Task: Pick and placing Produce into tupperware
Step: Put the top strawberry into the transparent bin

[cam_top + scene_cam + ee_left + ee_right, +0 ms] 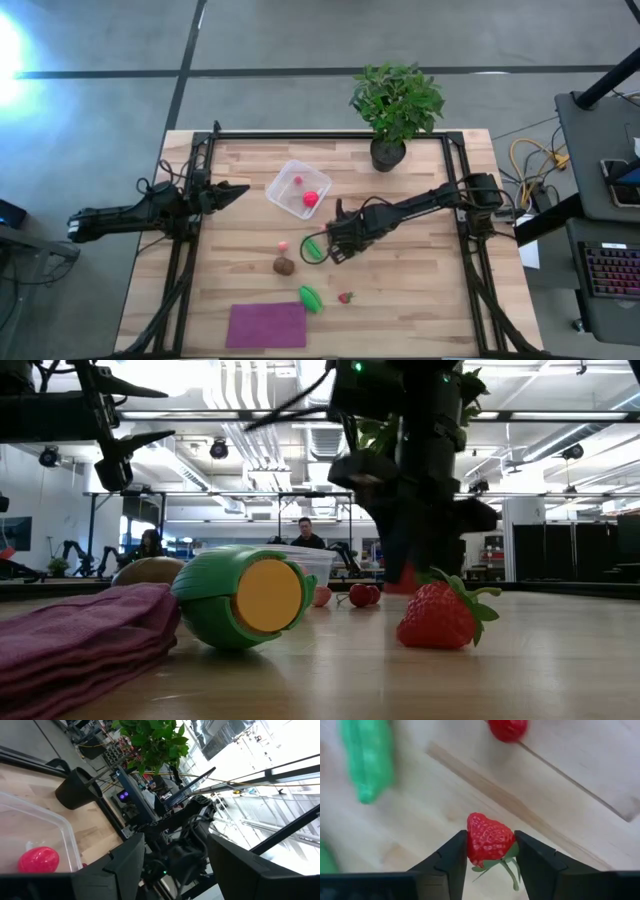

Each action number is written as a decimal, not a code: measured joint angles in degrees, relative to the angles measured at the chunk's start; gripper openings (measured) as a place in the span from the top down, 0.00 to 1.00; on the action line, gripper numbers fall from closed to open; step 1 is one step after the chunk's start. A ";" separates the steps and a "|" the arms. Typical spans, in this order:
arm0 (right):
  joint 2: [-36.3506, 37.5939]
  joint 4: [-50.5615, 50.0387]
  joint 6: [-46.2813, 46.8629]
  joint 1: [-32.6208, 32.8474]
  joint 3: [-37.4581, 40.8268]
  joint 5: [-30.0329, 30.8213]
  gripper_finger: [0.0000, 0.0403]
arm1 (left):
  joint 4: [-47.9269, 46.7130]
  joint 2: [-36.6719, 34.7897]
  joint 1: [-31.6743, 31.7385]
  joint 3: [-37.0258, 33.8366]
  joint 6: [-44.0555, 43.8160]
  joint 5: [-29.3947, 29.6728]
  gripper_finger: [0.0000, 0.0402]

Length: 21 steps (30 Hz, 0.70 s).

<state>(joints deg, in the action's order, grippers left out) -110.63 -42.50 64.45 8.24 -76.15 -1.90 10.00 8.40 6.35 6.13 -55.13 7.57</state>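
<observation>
My right gripper (pixel 338 243) stands at mid-table, pointing down, shut on a red toy strawberry (pixel 489 834) with green leaves. A long green piece (pixel 315 247) lies just beside it. The clear tupperware (pixel 282 180) sits farther back and holds a red ball (pixel 311 198) and a small pink bit (pixel 298 181). On the wood lie a brown oval (pixel 284 265), a pink bit (pixel 283 245), a second green piece (pixel 311 298) and another strawberry (pixel 345 297). My left gripper (pixel 235 190) waits open at the table's left edge. My right gripper pinches the strawberry by its two opposite sides (pixel 471 845) between its two fingers. The fingers come from above, pointing steeply down. The berry's red tip points away from the gripper and its leaves (pixel 507 865) lie back between the fingers.
A potted plant (pixel 395 105) stands at the far edge, right of the tupperware. A folded purple cloth (pixel 266 325) lies at the near edge. Black frame rails (pixel 190 250) run along the table's left and right sides. Bare wood lies right of my right gripper.
</observation>
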 joint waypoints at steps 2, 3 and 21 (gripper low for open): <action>0.00 -0.02 0.00 -0.04 -0.73 0.49 0.64 | -0.02 0.22 0.02 0.00 0.00 0.05 0.50; 0.00 -0.15 0.00 -0.13 -0.92 0.63 0.64 | -0.02 0.30 0.01 0.00 0.00 0.04 0.50; -7.79 2.29 -17.41 -14.88 -22.38 1.44 0.64 | 0.05 0.55 0.00 0.00 0.00 0.16 0.50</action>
<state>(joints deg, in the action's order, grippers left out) -118.42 -40.20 47.03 -6.64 -98.53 -0.46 10.04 8.95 6.35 6.13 -55.13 7.73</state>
